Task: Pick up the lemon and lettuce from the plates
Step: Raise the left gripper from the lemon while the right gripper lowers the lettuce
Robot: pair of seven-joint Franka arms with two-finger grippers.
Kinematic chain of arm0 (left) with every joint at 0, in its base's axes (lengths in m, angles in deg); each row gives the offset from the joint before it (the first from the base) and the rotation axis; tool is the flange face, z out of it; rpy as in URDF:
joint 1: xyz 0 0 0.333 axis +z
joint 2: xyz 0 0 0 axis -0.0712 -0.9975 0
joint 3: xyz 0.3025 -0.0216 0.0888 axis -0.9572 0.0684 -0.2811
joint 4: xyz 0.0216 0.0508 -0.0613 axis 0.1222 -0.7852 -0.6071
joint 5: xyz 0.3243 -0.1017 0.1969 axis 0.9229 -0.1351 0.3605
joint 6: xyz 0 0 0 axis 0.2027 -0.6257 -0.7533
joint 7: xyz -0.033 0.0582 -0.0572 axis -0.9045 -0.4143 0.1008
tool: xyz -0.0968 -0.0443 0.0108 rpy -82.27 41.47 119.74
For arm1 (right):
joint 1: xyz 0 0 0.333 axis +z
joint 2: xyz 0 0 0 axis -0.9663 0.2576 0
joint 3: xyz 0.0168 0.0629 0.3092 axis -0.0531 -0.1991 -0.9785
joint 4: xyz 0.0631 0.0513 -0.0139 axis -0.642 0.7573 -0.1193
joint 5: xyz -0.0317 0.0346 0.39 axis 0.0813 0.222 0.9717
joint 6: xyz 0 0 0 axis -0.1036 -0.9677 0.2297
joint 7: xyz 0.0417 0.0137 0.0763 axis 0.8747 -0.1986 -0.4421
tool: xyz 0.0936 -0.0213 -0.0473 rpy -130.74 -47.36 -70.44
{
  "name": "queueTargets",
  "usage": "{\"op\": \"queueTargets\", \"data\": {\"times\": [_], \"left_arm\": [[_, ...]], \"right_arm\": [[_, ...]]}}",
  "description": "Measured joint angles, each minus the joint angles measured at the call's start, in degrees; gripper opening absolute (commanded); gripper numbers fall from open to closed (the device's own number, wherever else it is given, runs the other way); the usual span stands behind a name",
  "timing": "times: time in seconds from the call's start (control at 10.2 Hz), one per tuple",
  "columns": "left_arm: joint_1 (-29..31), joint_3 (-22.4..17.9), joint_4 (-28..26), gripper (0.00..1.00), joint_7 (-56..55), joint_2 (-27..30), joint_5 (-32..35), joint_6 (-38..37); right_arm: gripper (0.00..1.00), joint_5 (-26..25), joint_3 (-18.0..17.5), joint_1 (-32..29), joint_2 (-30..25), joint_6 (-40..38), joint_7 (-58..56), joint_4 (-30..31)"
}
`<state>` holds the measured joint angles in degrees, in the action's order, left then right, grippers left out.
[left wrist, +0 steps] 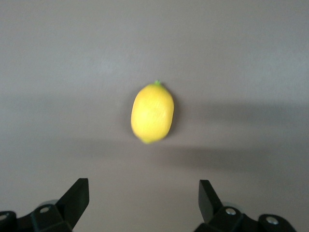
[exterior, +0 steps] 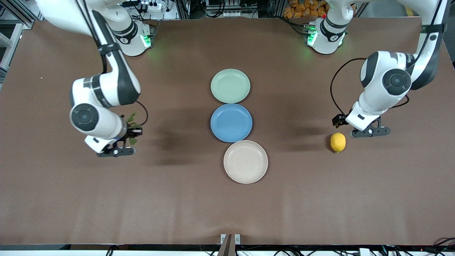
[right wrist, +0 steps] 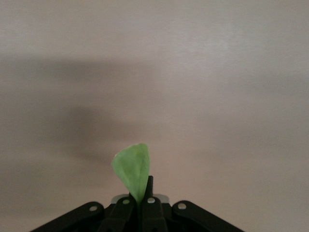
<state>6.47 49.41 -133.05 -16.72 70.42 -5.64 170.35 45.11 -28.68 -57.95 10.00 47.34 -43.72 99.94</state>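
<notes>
A: How far along is it?

B: All three plates are bare: pale green plate (exterior: 230, 85), blue plate (exterior: 231, 122), beige plate (exterior: 245, 161). The lemon (exterior: 338, 142) lies on the table toward the left arm's end, the left gripper (exterior: 369, 132) above it, fingers spread.

A: The lettuce?

B: The lettuce (right wrist: 133, 170) is pinched in the right gripper (exterior: 117, 152) over bare table; setting it down is all that seems left

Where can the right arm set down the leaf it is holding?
The right gripper is shut on the green lettuce leaf over bare brown table toward its own end; that stretch up to the plates is free. The pale green plate, blue plate and beige plate crowd the middle. The yellow lemon lies by the open left gripper.
</notes>
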Motion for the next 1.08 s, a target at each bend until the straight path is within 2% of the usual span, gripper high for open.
{"op": "queueTargets", "data": {"times": [0.2, 0.49, 0.69, 0.88, 1.08], "left_arm": [[-1.5, 0.1, -1.7, 1.0, -0.1, 4.6, -2.3, -2.4], [-3.4, 0.1, 3.0, 1.0, -1.0, 6.1, -2.6, -3.4], [-5.0, 0.1, 9.4, 1.0, -1.0, 6.2, -2.6, -6.8], [-5.1, -0.1, 17.6, 1.0, 2.3, 5.9, -2.6, -16.6], [-5.0, -0.3, 26.1, 1.0, 7.4, 5.7, -2.6, -27.3]], "right_arm": [[0.0, -1.0, 0.0, -3.8, 0.6, 3.5, -2.7, 1.3], [0.0, -1.3, 0.0, -8.4, 3.9, 9.4, -7.0, 2.3], [0.0, -1.3, 0.0, -11.7, 6.7, 15.2, -10.2, 3.5], [0.0, -1.3, 0.0, -13.5, 8.3, 22.9, -12.4, 7.3], [0.0, -1.3, 0.0, -14.1, 8.4, 24.9, -13.2, 9.7]]}}
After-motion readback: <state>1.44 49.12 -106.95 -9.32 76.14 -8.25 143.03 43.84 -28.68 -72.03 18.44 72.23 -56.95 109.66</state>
